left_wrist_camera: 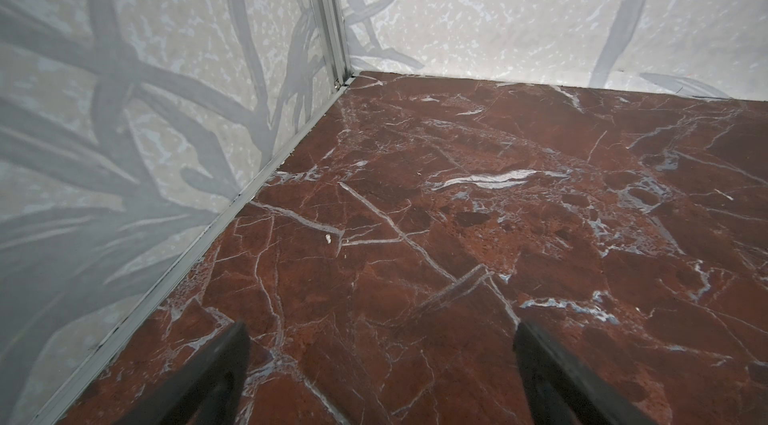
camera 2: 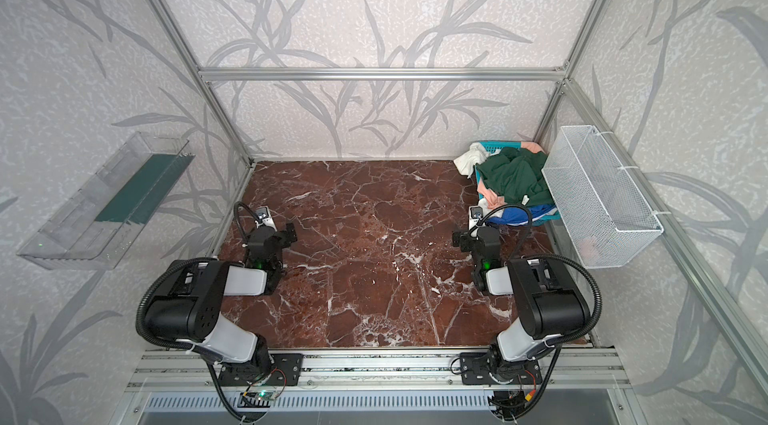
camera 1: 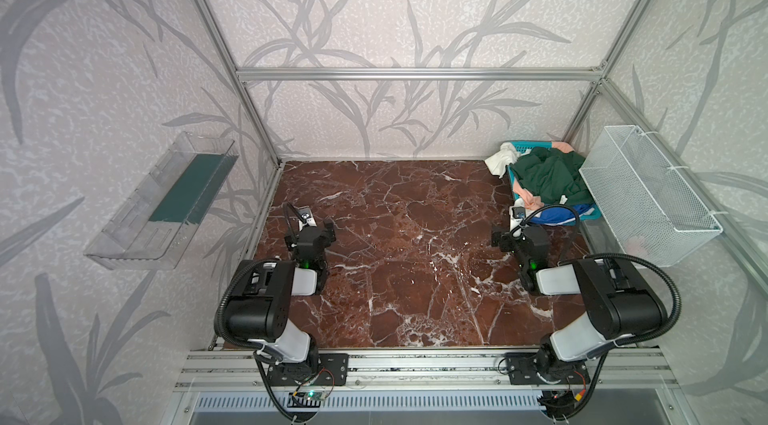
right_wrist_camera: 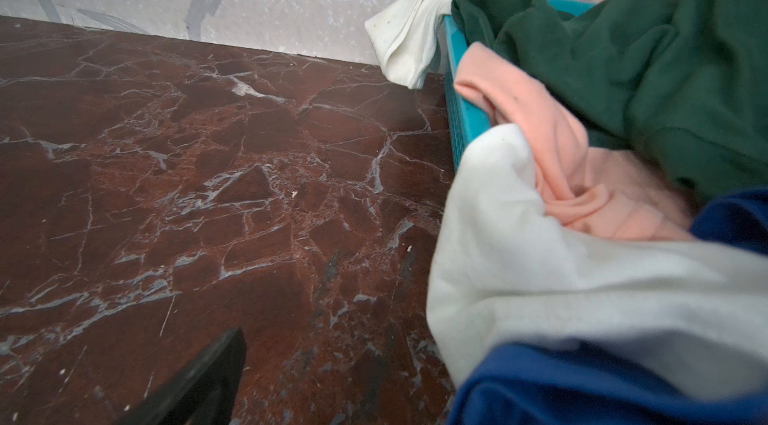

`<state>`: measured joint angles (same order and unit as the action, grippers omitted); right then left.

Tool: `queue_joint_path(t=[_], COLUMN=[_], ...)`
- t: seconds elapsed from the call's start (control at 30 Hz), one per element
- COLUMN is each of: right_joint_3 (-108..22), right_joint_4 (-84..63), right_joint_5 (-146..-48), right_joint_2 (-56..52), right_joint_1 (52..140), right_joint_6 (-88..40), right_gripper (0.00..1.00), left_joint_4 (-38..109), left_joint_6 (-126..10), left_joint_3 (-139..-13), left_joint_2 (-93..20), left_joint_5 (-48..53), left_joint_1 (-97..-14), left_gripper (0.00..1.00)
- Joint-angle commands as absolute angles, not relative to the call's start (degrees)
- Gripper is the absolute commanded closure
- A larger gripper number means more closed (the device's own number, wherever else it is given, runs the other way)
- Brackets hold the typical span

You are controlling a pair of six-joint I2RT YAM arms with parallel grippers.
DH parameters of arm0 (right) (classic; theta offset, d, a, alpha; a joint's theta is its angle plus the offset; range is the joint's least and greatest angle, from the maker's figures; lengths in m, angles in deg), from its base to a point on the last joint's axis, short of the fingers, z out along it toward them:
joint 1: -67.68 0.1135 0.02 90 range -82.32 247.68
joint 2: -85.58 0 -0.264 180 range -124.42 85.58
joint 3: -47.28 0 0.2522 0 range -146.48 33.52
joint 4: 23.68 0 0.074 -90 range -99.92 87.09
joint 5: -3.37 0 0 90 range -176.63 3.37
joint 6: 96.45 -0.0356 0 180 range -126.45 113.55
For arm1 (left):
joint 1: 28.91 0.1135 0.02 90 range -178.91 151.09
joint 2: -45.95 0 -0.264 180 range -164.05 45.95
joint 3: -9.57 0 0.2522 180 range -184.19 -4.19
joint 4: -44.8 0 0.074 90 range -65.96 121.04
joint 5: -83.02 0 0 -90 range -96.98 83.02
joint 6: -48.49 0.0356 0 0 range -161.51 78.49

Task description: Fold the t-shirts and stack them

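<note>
T-shirts all sit crumpled in the teal basket at the far right corner of the desk. By my reckoning nothing is done yet: none is spread out, none is folded, and no stack is begun. The dark green shirt lies on top. A peach shirt and a white shirt spill over the basket's near wall, a blue shirt hangs lowest, and another white piece droops over the far corner. Every shirt is left to pull out, flatten, fold and pile.

My left fingers stand wide apart over bare desk, holding nothing. My right fingers hover just beside the basket. Only one shows in the wrist view, but they look spread wide and empty. I can make out no brand, label or writing anywhere.
</note>
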<state>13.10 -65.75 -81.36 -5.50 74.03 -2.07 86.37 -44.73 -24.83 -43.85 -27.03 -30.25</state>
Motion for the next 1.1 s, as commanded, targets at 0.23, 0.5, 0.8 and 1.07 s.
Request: queue_joint_path(t=[0.23,0.5,0.8,1.07], right_joint_3=[12.2,13.1,-2.8,-30.6], right_joint_4=[-66.4,-61.9,-26.2,9.1], right_joint_5=[-81.8,-73.6,-63.6,-58.1], right_joint_2=[-5.5,3.1,19.1,9.5], right_joint_1=[73.9,78.3,80.2,79.5], right_joint_6=[-2.3,0.6,-9.7,-10.2], right_gripper=[0.01,0.01,0.01,0.01], left_joint_4=[87.7,73.2,51.1,39.5], left_joint_6=[-45.3,-42.0,-54.3,-67.5], left_joint_3=[-25.0,-29.3,-36.0,-45.6], left_joint_2=[-44.4,-34.8,-16.8,-16.0], left_joint_5=[-27.9,-32.5,-28.4,-18.1], left_joint_1=[-30.3,-33.9,-36.8,-42.3], left_gripper=[0.01,0.01,0.01,0.01])
